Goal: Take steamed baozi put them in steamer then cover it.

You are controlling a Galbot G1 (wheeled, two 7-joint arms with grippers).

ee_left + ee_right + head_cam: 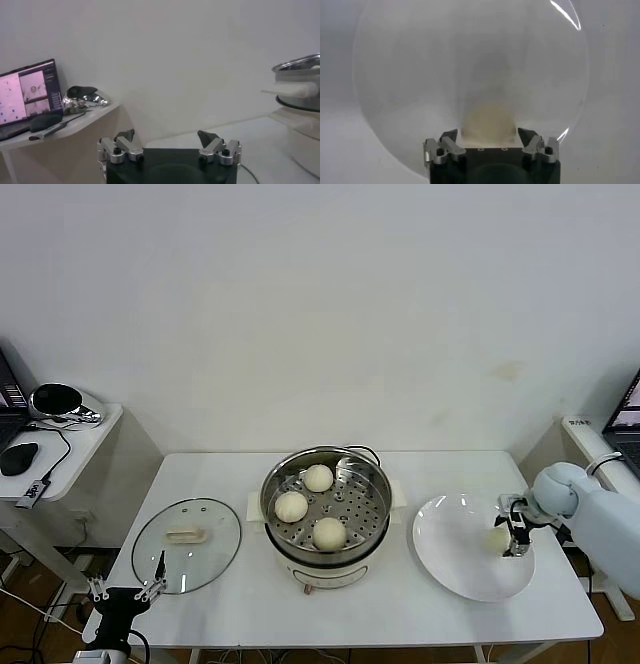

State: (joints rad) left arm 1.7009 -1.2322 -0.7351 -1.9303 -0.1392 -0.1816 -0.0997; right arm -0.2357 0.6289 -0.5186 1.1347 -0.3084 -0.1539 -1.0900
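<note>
The steamer (271, 493) stands mid-table with three baozi on its perforated tray: one at the back (318, 477), one at the left (291, 506), one at the front (329, 532). The fourth baozi (497, 536) lies on the white plate (450, 554) at the right. My right gripper (512, 542) is down on the plate, open, with a finger on each side of this baozi (487, 117). The glass cover (187, 559) with its cream handle lies flat on the table left of the steamer. My left gripper (127, 584) is parked, open and empty, at the table's front left corner.
A side table (95, 429) at the far left carries a mouse, a cable and a shiny dark object. A laptop edge (628, 419) shows at the far right. In the left wrist view the steamer (300, 75) shows beyond my left gripper (167, 136).
</note>
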